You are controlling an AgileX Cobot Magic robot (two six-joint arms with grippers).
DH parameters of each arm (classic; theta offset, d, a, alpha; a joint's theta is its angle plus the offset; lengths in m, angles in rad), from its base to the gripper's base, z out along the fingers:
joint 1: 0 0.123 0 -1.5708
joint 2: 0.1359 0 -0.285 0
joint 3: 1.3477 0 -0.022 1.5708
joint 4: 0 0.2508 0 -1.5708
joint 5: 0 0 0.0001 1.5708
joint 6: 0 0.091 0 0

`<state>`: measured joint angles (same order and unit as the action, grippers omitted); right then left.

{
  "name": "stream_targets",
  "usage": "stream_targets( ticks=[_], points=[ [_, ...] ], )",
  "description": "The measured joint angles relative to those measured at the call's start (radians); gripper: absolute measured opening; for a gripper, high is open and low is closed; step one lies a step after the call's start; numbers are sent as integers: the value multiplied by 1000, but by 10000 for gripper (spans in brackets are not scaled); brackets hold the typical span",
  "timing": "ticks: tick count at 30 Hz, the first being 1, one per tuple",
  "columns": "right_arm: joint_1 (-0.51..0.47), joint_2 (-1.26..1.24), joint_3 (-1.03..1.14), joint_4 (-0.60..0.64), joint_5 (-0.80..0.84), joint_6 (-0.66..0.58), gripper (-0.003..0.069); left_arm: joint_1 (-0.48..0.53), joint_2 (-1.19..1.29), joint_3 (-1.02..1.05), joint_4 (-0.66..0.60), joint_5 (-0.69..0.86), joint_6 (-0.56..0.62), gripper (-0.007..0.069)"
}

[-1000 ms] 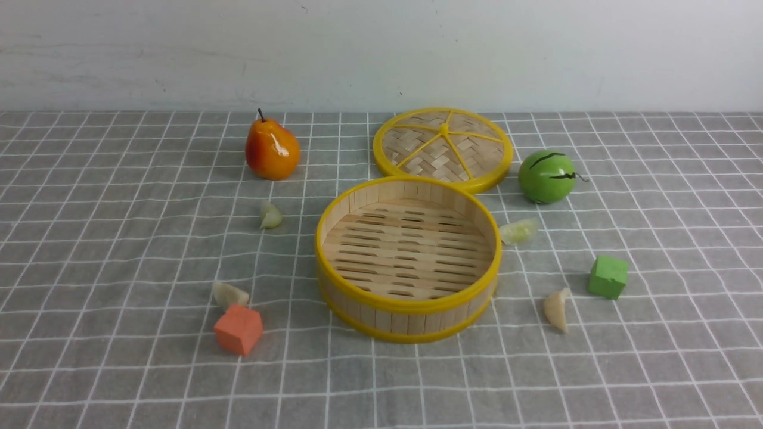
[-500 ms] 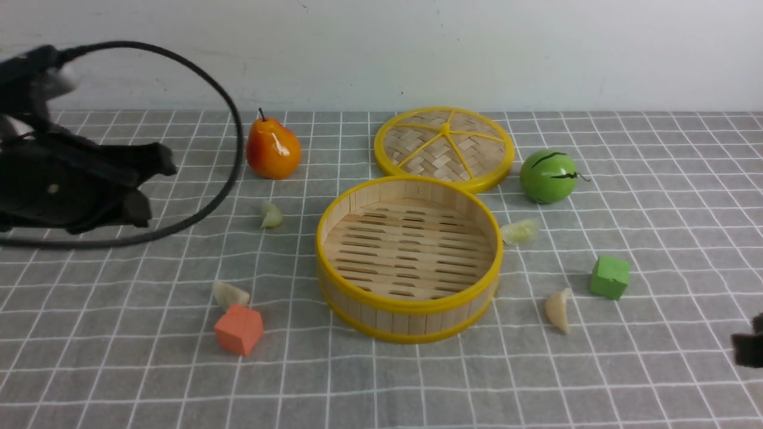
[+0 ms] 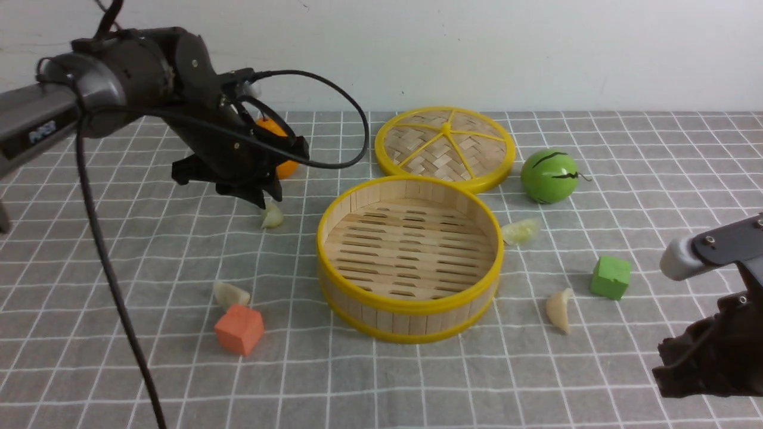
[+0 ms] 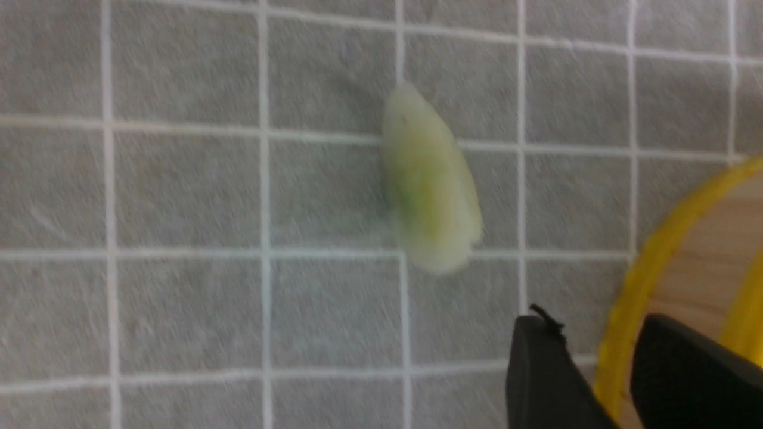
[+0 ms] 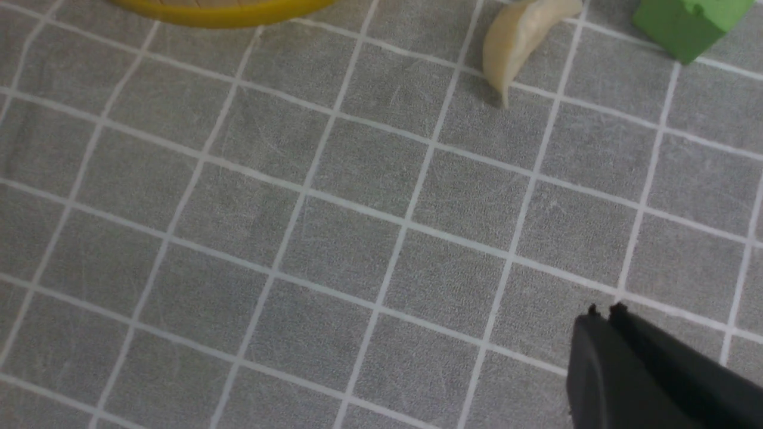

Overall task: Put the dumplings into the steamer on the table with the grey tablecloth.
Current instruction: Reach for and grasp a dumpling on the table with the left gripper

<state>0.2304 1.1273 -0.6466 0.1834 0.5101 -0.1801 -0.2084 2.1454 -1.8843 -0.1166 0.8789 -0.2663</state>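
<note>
The steamer [image 3: 410, 308] stands empty mid-table on the grey tablecloth [image 3: 119, 250]. Four dumplings lie round it: back left [image 3: 272, 215], front left [image 3: 229, 294], right [image 3: 520, 230] and front right [image 3: 558, 310]. My left gripper [image 3: 267, 199] hovers just over the back-left dumpling [image 4: 430, 190], jaws open and empty, with the steamer's rim [image 4: 632, 298] beside them. My right gripper [image 3: 660, 370] is shut and empty, low at the front right, short of the front-right dumpling [image 5: 518, 37].
An orange cube [image 3: 239, 329] sits by the front-left dumpling. A green cube [image 3: 609, 277] sits right of the front-right dumpling. A woven lid [image 3: 444, 148], a green melon [image 3: 549, 176] and an orange pear [image 3: 280, 167], partly hidden by my left arm, stand behind.
Both arms have come into view. The left arm swung in from the left edge to over the back-left dumpling. The right arm came down further in at the lower right.
</note>
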Motion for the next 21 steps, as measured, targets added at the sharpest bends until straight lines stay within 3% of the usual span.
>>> stream_targets(
  ticks=[7, 10, 15, 19, 20, 21],
  points=[
    [0, 0, 0, 0, -23, -2, 1, 2, 202, -219, 95, 58, -87, 444],
    [0, 0, 0, 1, -29, -2, 1, 2, 243, -234, 97, 57, -96, 472],
    [0, 0, 0, 24, -33, -2, 3, 2, 253, -240, 101, 41, -97, 427],
    [0, 0, 0, 61, -34, -2, 6, 2, 252, -240, 102, 13, -95, 337],
    [0, 0, 0, 90, -35, -2, 9, 2, 253, -240, 103, 12, -93, 259],
    [0, 0, 0, 99, -36, -2, 9, 2, 254, -240, 103, 12, -93, 230]
  ],
)
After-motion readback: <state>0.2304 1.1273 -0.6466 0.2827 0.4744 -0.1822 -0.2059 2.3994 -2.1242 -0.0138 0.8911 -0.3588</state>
